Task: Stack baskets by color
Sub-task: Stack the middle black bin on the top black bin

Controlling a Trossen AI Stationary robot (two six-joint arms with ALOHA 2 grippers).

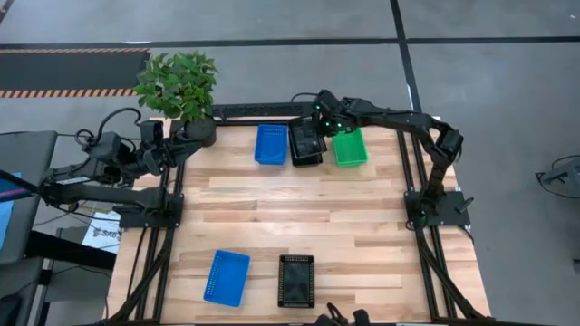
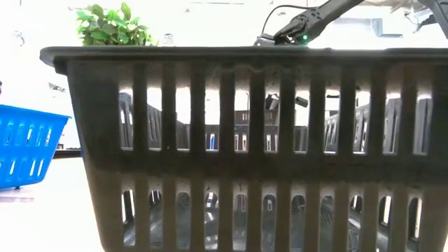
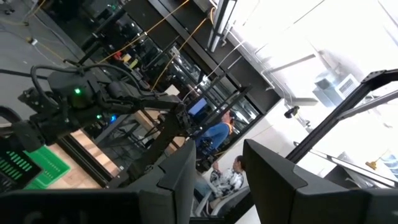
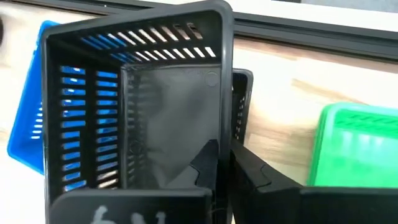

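At the table's far edge a blue basket (image 1: 270, 143), a black basket (image 1: 305, 152) and a green basket (image 1: 349, 147) stand side by side. My right gripper (image 1: 314, 129) is shut on another black basket (image 4: 137, 112), tilted just over the standing black one (image 4: 244, 93). Near the front edge lie a blue basket (image 1: 226, 277) and a black basket (image 1: 296, 280), which fills the low view (image 2: 245, 140). My left gripper (image 3: 227, 186) stands open, raised at the far left beside the plant, with nothing between its fingers. My right gripper holds the black basket by the side wall (image 4: 224, 134) that faces the green basket, one finger (image 4: 205, 163) inside and one (image 4: 258, 180) outside. The fingers slant down from the far right. The basket sits tilted; whether it rests in the black one below, I cannot tell.
A potted plant (image 1: 178, 83) stands at the table's far left corner, next to my left arm. The wide middle of the wooden table (image 1: 299, 213) is bare. A black rail (image 1: 258, 110) runs along the far edge behind the baskets. People show in the room beyond (image 3: 227, 177).
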